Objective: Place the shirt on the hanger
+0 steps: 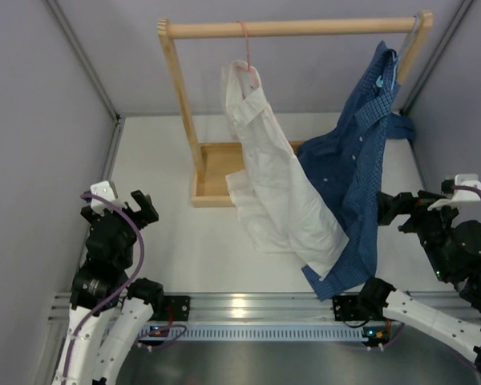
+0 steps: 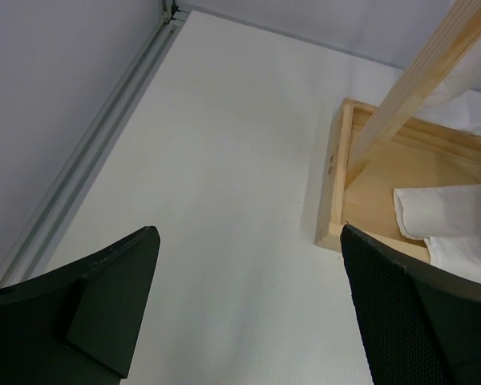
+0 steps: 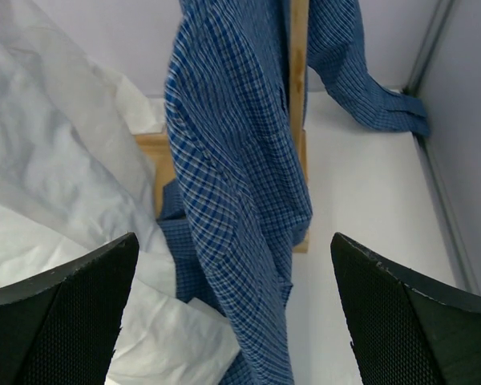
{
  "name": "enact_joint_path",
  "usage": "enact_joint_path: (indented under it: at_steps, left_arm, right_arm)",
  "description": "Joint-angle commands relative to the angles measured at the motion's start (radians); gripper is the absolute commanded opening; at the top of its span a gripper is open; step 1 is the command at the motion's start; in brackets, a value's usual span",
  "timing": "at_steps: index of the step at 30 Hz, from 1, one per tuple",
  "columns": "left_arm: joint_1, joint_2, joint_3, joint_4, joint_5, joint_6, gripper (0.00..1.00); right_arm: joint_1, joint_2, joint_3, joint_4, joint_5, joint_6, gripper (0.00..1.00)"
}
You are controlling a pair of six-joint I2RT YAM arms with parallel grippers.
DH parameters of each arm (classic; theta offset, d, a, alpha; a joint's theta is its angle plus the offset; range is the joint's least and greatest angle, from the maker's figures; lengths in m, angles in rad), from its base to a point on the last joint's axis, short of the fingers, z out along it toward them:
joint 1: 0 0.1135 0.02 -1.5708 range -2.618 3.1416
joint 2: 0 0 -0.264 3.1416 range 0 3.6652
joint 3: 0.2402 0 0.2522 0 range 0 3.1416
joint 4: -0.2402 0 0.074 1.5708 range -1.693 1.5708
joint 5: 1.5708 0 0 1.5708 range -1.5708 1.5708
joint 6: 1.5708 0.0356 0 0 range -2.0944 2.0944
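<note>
The white shirt hangs from the pink hanger, whose hook is over the wooden rail. Its lower part drapes down onto the table. It also shows in the right wrist view and at the edge of the left wrist view. My left gripper is open and empty at the near left, apart from the shirt; in its own view its fingertips frame bare table. My right gripper is open and empty at the near right, just short of the blue shirt.
A blue checked shirt hangs on a light blue hanger at the rail's right end, overlapping the white shirt. The wooden rack's base tray stands mid-table. Grey walls close in left, right and behind.
</note>
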Motion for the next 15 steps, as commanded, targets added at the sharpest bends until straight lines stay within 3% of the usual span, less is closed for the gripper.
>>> enact_joint_path:
  at_steps: [1, 15]
  left_arm:
    - [-0.004, -0.022, -0.038, 0.060, -0.035, 0.016, 0.98]
    - [0.010, -0.068, -0.084, 0.106, -0.003, 0.015, 0.98]
  right_arm:
    - [-0.010, -0.032, -0.065, -0.021, 0.098, -0.011, 1.00]
    - [-0.008, -0.066, -0.169, 0.003, 0.176, -0.025, 0.99]
